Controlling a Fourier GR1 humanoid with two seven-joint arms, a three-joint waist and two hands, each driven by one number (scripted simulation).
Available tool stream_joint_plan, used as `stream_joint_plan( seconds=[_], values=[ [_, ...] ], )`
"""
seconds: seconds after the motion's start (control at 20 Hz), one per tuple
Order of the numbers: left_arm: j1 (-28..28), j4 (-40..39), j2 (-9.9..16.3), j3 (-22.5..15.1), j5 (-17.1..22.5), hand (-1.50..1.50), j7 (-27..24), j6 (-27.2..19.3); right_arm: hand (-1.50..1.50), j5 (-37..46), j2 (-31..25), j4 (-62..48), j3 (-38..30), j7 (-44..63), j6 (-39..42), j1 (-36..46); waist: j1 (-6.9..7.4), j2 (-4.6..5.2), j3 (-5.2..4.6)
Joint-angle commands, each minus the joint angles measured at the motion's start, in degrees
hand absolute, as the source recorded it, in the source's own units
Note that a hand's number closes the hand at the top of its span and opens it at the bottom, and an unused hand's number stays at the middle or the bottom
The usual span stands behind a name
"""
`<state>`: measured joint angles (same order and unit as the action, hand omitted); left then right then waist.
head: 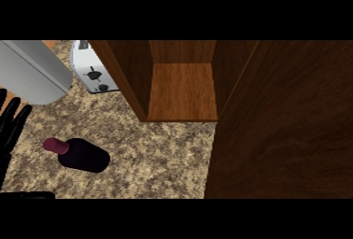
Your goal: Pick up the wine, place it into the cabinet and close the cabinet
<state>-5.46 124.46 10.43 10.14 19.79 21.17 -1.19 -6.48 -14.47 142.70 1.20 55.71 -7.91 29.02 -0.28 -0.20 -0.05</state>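
Dark purple-black wine bottle [84, 156] with maroon cap at eight o'clock, speckled tan and brown stone counter [158, 149], reddish-brown wood-grain cabinet [183, 91] at twelve o'clock, darker brown door [289, 130] at three o'clock, silver toaster [93, 70] with black knobs, black left hand [12, 122] at nine o'clock.

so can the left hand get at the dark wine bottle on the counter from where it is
Probably yes. The left hand shows at the view's left edge, its fingers straight, and the dark wine bottle with the maroon cap stands just beside it on the speckled stone counter, with nothing between them.
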Motion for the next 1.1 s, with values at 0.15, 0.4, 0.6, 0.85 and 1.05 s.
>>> stream_joint_plan(
  seconds=[0.15,0.4,0.6,0.85,1.05],
  values=[
    [-1.15,-8.91,-1.51,-0.86,-4.05,-1.5,-6.91,3.29,-1.5,-8.33,-1.26,6.09,-5.7,3.82,0.57,0.86,-0.14,0.12,0.05],
    [-8.17,-10.27,-3.41,-0.61,-4.28,-1.5,-11.8,5.87,-1.5,-4.34,-1.17,6.21,-3.3,7.27,-2.08,5.35,0.36,-0.08,-0.01],
    [-4.49,-18.3,-3.67,0.12,-5.72,-1.5,-15.63,6.5,-1.5,-6.77,-2.14,2.83,-5.72,6.96,-1.15,7.25,0.13,0.06,0.01],
    [-7.18,-26.81,-3.66,1.51,-6.19,-1.5,-25.82,11.69,-1.5,-2.82,1.0,5.77,-0.94,4.17,-1.69,1.64,0.09,0.1,0.0],
    [-4.89,-27.52,-4.79,0.46,-8.26,-1.5,-24.39,9.2,-1.5,-6.38,-1.56,5.18,-4.75,6.2,-0.39,3.96,0.07,0.08,0.03]
  ],
)
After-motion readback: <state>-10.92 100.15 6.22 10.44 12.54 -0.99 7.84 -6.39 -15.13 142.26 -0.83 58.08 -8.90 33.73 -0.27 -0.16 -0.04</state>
